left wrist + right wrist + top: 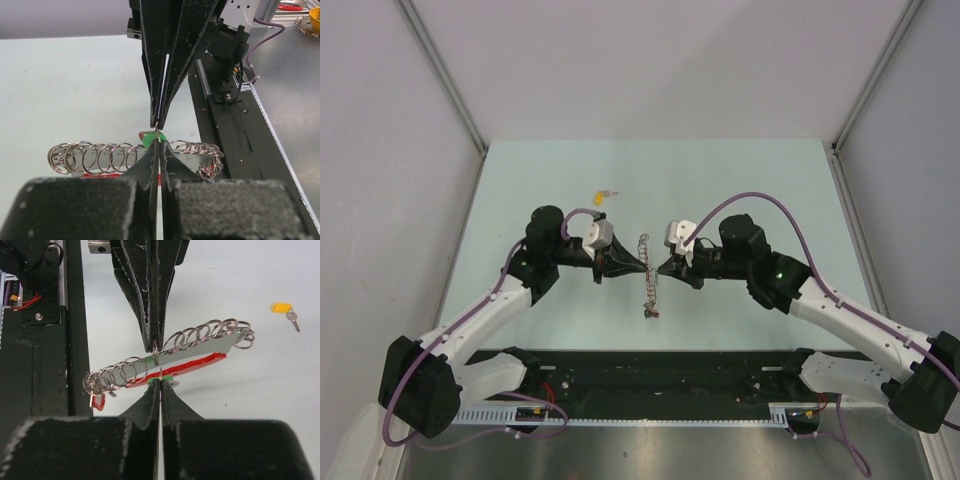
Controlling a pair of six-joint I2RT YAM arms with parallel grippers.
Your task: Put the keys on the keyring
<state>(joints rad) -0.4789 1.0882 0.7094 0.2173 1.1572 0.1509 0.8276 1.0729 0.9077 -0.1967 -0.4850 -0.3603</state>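
The keyring (646, 272) lies stretched between my two grippers, a row of grey metal rings (100, 157) (200, 335) beside a red band (197, 363). The left gripper (642, 268) (158, 142) is shut, and in the right wrist view it pinches one ring of the chain (155, 353). The right gripper (660, 268) (160, 382) is shut on a small ring at the green key (168, 376) (148, 139), whose head sits right at its tip. The two tips nearly meet. The yellow key (604, 195) (282, 307) lies alone further back on the table.
A small red tag (98, 402) hangs at the near end of the keyring. The black rail (660, 375) (235, 150) runs along the near table edge. Grey walls close the table in on the left, back and right.
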